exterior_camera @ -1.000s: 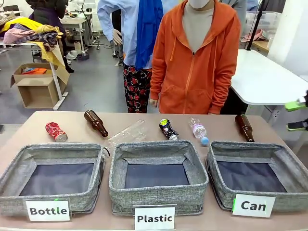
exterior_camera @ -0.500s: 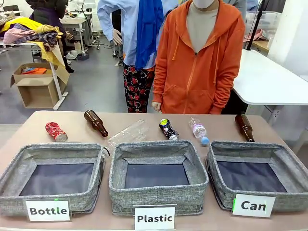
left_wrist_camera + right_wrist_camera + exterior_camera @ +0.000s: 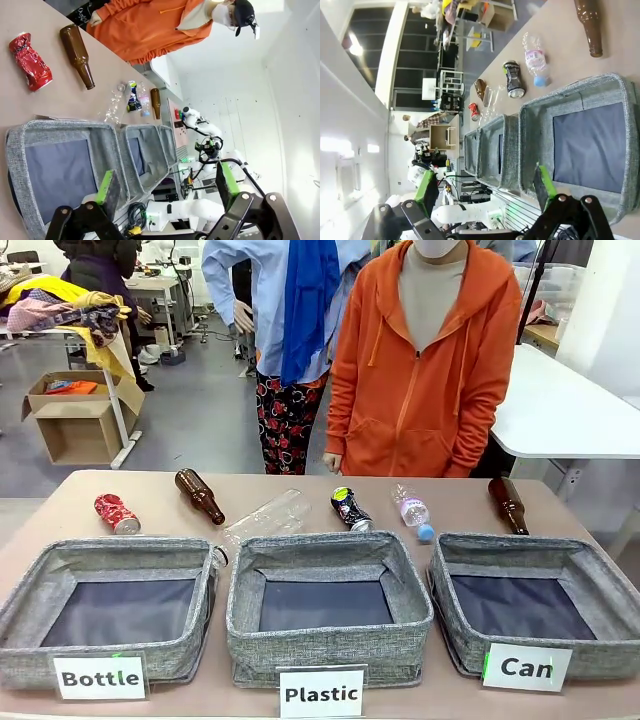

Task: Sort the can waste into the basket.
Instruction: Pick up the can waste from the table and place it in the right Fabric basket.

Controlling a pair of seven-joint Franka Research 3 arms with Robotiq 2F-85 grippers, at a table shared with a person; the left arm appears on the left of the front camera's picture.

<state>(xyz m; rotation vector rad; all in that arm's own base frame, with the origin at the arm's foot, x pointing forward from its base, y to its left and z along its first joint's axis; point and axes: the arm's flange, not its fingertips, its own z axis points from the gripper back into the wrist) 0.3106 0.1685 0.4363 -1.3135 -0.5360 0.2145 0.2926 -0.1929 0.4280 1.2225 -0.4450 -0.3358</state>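
Vs a second ago: the person (image 3: 425,370) in the orange hoodie has shifted a little toward picture right, and the right arm's green pads have pulled back from the table's right edge. Cans, bottles and bins unmoved.

Black can (image 3: 349,508) lies on its side just behind the Plastic bin (image 3: 330,645)'s back rim. Its long axis runs far-left to near-right, silver end toward the robot, green-yellow end toward the person. Red can (image 3: 117,513) lies on its side behind the Bottle bin (image 3: 40,585)'s far-left corner, same slant, silver end nearest the bin. Both are on the table (image 3: 70,502), well apart from the Can basket (image 3: 515,546) at the right.

Left gripper (image 3: 167,182): fingers spread wide, holding nothing. Right gripper (image 3: 485,186): likewise spread, nothing between the pads.
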